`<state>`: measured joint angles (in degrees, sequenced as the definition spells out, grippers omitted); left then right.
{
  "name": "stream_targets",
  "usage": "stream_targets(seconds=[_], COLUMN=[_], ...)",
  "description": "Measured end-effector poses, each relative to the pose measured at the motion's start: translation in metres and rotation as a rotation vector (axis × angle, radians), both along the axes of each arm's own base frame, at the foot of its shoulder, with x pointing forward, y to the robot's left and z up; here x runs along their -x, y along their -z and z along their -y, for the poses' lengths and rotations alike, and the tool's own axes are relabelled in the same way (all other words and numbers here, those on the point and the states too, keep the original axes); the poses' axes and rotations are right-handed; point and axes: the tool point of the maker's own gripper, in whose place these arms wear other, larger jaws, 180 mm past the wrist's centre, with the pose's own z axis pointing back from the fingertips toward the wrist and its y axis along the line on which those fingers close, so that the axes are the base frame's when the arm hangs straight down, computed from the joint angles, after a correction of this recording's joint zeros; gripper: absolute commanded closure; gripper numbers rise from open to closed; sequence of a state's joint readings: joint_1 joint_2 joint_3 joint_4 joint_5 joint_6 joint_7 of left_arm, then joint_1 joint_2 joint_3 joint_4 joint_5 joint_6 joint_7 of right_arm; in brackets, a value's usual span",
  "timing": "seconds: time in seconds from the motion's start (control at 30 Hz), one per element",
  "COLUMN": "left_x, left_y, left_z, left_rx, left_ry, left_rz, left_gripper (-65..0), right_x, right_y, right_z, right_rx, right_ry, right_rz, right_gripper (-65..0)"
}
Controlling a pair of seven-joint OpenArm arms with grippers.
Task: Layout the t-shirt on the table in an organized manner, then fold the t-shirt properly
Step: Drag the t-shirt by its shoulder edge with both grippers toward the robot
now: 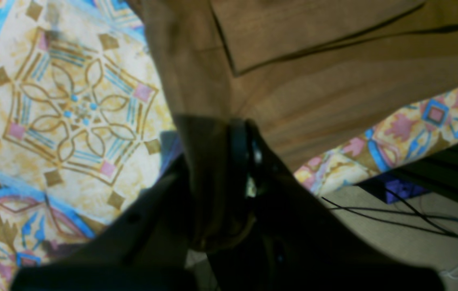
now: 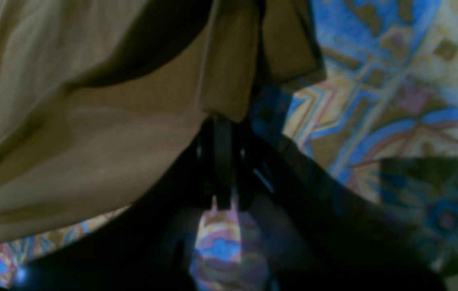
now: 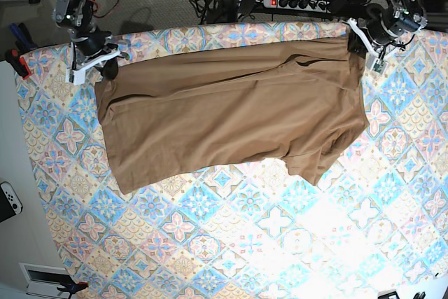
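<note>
T-shirt is looking like soft matt tan cloth, lightly creased. Worktop is wearing smooth printed fabric, catching glare near the front.

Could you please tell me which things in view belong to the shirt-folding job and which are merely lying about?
Part of the job:
t-shirt
table
left gripper, shut on the shirt
right gripper, shut on the shirt

Lying about:
power strip
white controller
floor cables
</note>
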<state>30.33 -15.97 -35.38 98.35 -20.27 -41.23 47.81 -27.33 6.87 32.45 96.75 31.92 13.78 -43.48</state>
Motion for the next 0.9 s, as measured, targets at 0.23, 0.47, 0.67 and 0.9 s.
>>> stream_targets(seconds=[0.23,0.47,0.67,0.9], left_x=[0.000,-0.003,-0.005,-0.005], left_y=[0.000,0.000,0.000,0.000], left_z=[-0.001,-0.001,-0.002,-0.003], left_rx=[-0.015,-0.019,-0.026,-0.026], left_ry=[0.011,0.020,0.022,0.022], left_rz=[-0.004,-0.007,-0.017,-0.017], left_gripper=[0.0,0.0,0.0,-3.4], right_x=[0.013,0.021,0.024,0.024], right_y=[0.003,0.005,0.005,0.004], right_z=[0.012,0.012,0.012,0.011], right_rx=[0.013,0.009,0.006,0.008], right_ry=[0.027,0.035,0.038,0.034], right_rz=[-0.024,-0.032,-0.033,-0.033], right_gripper=[0.0,0.0,0.0,-6.8])
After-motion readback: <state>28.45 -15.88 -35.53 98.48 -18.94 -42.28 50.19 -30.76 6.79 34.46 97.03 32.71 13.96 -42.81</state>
